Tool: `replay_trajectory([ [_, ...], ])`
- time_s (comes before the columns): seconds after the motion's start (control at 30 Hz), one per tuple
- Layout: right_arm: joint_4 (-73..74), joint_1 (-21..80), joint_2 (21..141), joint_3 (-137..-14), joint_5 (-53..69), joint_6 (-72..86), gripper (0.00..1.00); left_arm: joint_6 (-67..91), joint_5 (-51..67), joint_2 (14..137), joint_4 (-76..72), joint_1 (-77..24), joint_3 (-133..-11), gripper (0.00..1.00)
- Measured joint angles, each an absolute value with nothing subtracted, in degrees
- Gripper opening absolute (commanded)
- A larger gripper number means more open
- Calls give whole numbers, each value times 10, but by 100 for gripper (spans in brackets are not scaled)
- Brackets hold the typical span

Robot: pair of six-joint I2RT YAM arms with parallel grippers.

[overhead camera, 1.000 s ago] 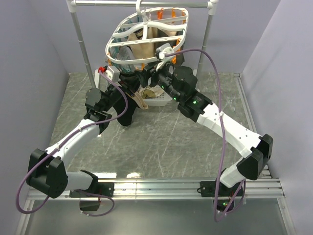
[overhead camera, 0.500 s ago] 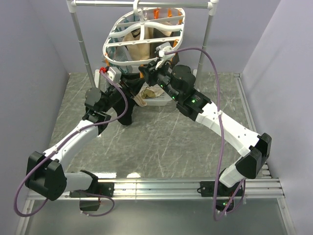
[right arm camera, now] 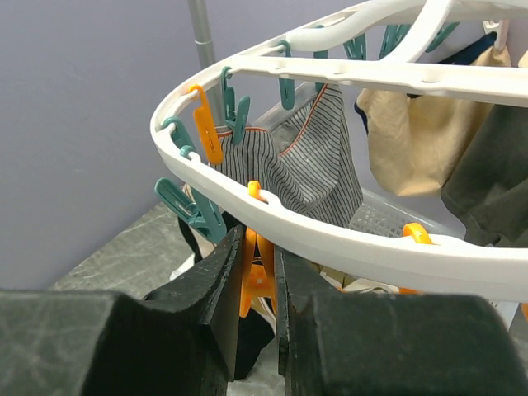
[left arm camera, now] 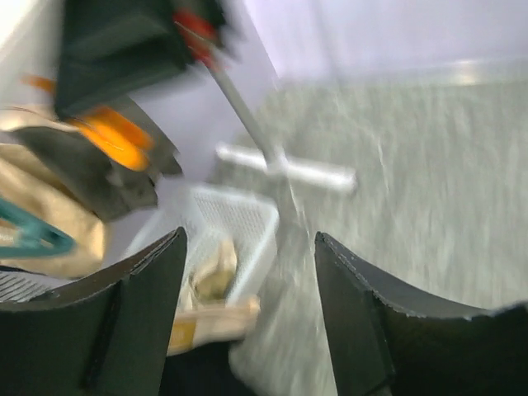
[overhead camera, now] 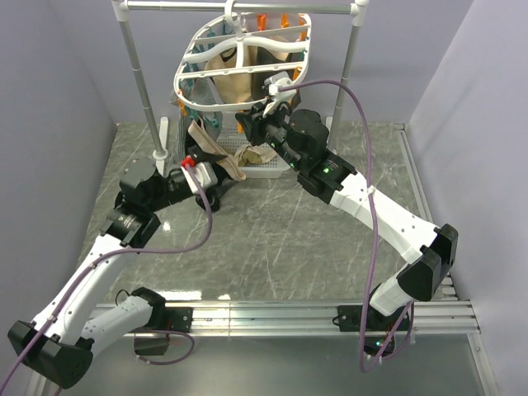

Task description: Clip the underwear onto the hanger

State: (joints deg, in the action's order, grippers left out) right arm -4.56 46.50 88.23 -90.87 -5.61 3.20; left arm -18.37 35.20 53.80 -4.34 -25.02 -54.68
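Top view: the hanger (overhead camera: pixel 247 70) hangs by its hook from the grey rail stand (overhead camera: pixel 136 66). Below it a white basket (overhead camera: pixel 268 172) stands on the bench (overhead camera: pixel 272 239), and both arms reach toward it.
Underwear: the underwear (overhead camera: pixel 213 151) is black with a tan waistband. It droops from under the hanger's near-left rim to the basket's left corner, just beside the left arm's wrist. From above I cannot tell which clip, if any, holds it.
Left pincer: the left pincer (left arm camera: pixel 247 239) has its fingers wide apart with nothing between them. Only its own wrist view shows this gap.
Right pincer: the right pincer (right arm camera: pixel 257 247) is clamped on an orange clothespin (right arm camera: pixel 256 276) that dangles from the hanger's near rim. The top view shows only that it is up against the rim.
Right wrist view alone: a grey striped cloth (right arm camera: pixel 305 157) and a beige garment (right arm camera: pixel 412 140) hang inside the frame. Teal clothespins (right arm camera: pixel 194 206) sit along the rim. Dark fabric lies below the clamped pin, but contact cannot be told.
Left wrist view alone: blurred. It looks low across the bench at the basket's corner and the rail stand's foot, with tan cloth lying in the basket.
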Motion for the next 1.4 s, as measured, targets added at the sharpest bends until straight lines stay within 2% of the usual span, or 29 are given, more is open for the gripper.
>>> replay_trajectory([
  [0.1,-43,465,882,-909,-61,33,0,-312,373,535,88,-251,-568,70],
  [0.13,-42,465,882,-909,-63,33,0,-356,375,544,134,-252,-579,79],
  [0.27,-34,465,882,-909,-69,33,0,-492,365,609,286,-259,-641,91],
  [0.47,-28,465,882,-909,-75,32,0,-595,286,739,430,-307,-751,93],
  [0.77,-16,465,884,-923,-81,27,0,-623,119,859,494,-413,-818,94],
  [0.97,-12,465,884,-927,-85,20,0,-618,41,945,515,-417,-889,95],
  [1.2,-11,465,884,-927,-86,18,0,-619,-28,982,502,-417,-891,97],
  [1.4,-11,465,884,-927,-86,18,0,-624,-44,994,475,-402,-896,99],
])
